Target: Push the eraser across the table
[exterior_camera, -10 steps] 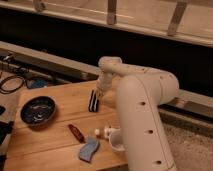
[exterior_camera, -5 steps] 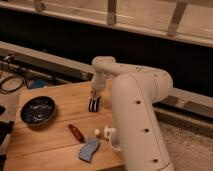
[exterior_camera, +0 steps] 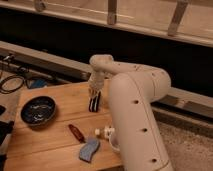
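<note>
The eraser (exterior_camera: 94, 103), a small black bar with a white stripe, lies on the light wooden table (exterior_camera: 55, 140) near its far middle. My gripper (exterior_camera: 94, 93) hangs from the white arm and sits right at the eraser's far end, touching or almost touching it. The arm's big white body (exterior_camera: 137, 120) covers the table's right side.
A dark bowl (exterior_camera: 37, 111) stands at the left. A dark red oblong thing (exterior_camera: 76, 132) and a blue cloth-like piece (exterior_camera: 89, 150) lie near the front. A small white object (exterior_camera: 104, 132) lies beside the arm. Black cables (exterior_camera: 12, 82) lie off the table's far left.
The gripper has moved a little over the last second, and the eraser is at about the same spot.
</note>
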Tool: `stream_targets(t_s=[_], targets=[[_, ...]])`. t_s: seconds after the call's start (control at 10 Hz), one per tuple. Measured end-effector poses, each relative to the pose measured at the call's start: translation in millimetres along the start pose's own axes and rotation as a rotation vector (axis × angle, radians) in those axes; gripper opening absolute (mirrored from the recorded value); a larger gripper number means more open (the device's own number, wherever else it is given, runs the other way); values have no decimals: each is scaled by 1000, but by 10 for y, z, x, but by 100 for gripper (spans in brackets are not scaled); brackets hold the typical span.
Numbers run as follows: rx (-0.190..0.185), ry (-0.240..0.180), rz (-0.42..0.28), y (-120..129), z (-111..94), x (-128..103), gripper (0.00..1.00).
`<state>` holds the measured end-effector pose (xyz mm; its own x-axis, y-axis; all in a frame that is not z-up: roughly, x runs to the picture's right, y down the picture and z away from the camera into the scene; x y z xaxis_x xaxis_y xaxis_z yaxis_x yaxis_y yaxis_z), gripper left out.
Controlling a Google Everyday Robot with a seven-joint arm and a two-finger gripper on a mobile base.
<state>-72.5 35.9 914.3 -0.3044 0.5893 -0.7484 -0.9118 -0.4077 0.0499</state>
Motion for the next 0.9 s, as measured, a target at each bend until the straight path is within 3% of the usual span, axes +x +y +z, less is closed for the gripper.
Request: stream_targets(t_s=[0.2,0.4,0.6,0.9], targets=[[-32,-16,5,-160,-317,-62,3],[-59,-17,18,-326,-393,-95,3],[-68,-1,33,-379,-290,-123,3],[-45,66,80,-559,122,-173,3]])
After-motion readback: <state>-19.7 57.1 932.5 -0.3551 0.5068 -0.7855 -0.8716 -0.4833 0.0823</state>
